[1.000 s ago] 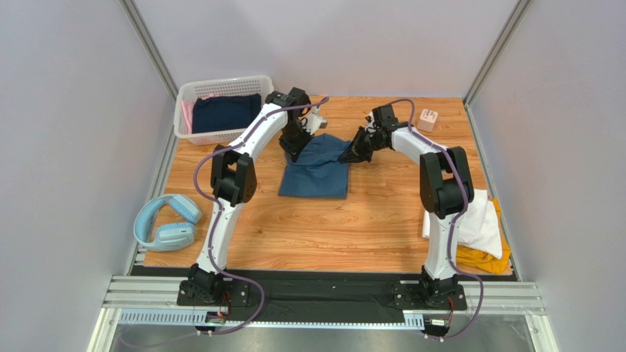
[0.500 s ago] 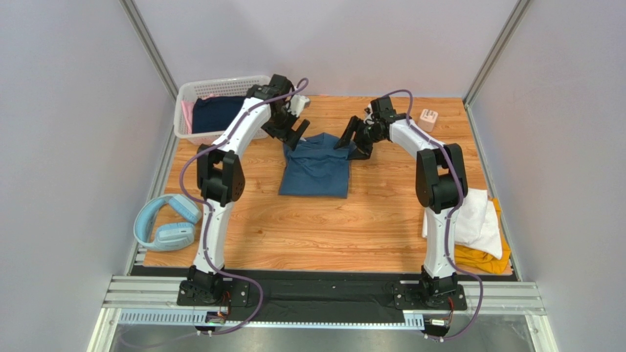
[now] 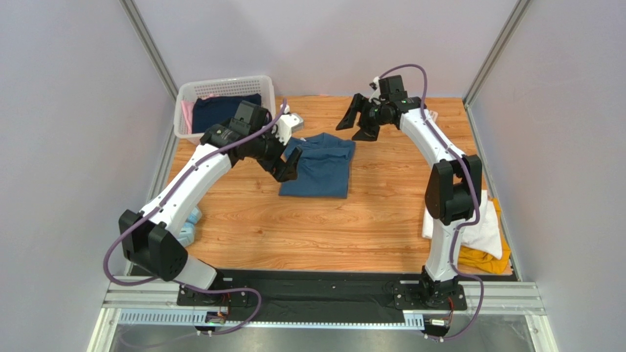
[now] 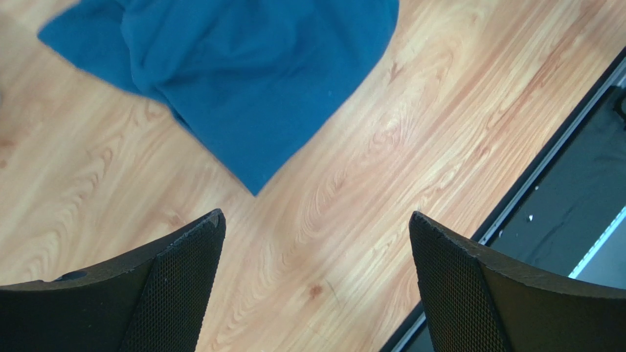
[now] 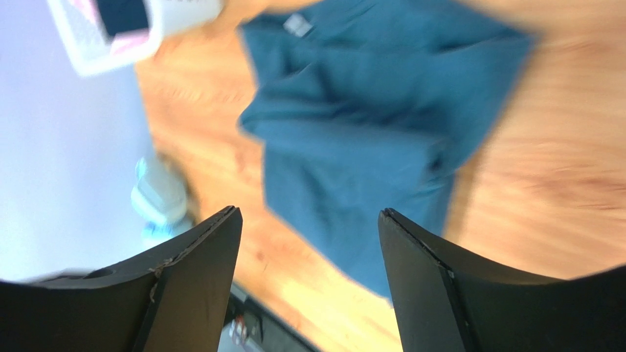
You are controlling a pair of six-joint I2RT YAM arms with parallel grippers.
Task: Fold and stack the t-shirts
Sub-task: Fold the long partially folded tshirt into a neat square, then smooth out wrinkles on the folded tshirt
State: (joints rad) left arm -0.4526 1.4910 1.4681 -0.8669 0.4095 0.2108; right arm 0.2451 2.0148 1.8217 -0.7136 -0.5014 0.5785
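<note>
- Lying on the wooden desk [image 3: 382, 213], a little beyond its middle, the teal-blue t-shirt [image 3: 317, 170] is folded to a rough rectangle.
- Its near edge is straight and flat; its far end is rumpled into soft ridges, and the right wrist view shows a small pale label at that end.
- A folded white t-shirt [image 3: 481, 216] rests on a mustard-yellow t-shirt [image 3: 481, 258] at the desk's right edge, well apart from the teal one.
- The left fingers [image 4: 173, 293] are spread wide with nothing between them but bare wood; they touch nothing and hang by the teal shirt's left side.
- The right fingers [image 5: 433, 293] also stand apart and hold nothing, raised over the far part of the desk, beyond the shirt's far right corner and clear of the cloth.
- A white lattice basket [image 3: 224, 86] at the far left corner holds dark navy cloth.
</note>
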